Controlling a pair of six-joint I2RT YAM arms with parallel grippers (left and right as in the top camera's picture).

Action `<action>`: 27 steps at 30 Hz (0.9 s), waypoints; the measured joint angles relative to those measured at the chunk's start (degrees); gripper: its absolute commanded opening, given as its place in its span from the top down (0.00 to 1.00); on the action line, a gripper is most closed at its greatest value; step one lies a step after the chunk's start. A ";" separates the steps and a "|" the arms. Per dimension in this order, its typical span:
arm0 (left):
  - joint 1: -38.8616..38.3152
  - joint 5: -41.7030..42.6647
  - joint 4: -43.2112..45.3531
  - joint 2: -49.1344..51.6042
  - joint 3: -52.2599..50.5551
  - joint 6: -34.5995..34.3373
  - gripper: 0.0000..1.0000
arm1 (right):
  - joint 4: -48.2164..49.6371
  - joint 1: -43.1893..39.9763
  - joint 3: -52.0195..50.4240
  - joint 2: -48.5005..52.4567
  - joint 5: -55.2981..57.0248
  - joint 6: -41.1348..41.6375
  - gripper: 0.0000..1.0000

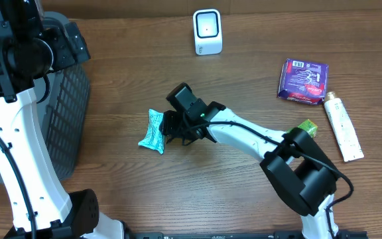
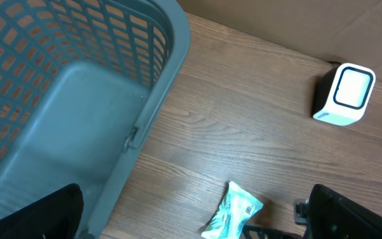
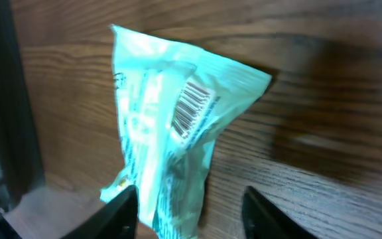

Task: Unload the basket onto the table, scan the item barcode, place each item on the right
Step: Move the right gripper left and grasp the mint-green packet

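Wooden table (image 1: 244,86): packet (image 3: 171,133) sits loosely between my half-open right fingers (image 3: 123,211); left fingers (image 2: 350,216) wide, empty. Next: pinch it and lift it to the scanner (image 1: 207,31).

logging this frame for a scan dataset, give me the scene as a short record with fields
item: teal packet, lying on the table
barcode: facing up, seen from the right wrist
right gripper: open, fingers either side of the packet's end, packet not lifted
left gripper: open, empty, by the basket
scanner: white, upright, far side of the table
other items: purple packet, white tube, green item, all on the right
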 measured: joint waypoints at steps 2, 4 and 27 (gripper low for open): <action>0.00 0.00 0.00 0.00 0.00 0.00 0.00 | 0.44 0.17 -0.02 0.48 -0.04 0.68 0.57; 0.00 0.00 -0.02 0.00 0.00 0.00 0.01 | 0.85 0.44 0.00 0.76 -0.02 1.03 0.57; 0.00 0.00 -0.02 0.00 0.00 0.00 0.00 | 2.67 2.91 0.00 3.15 -1.05 3.19 0.82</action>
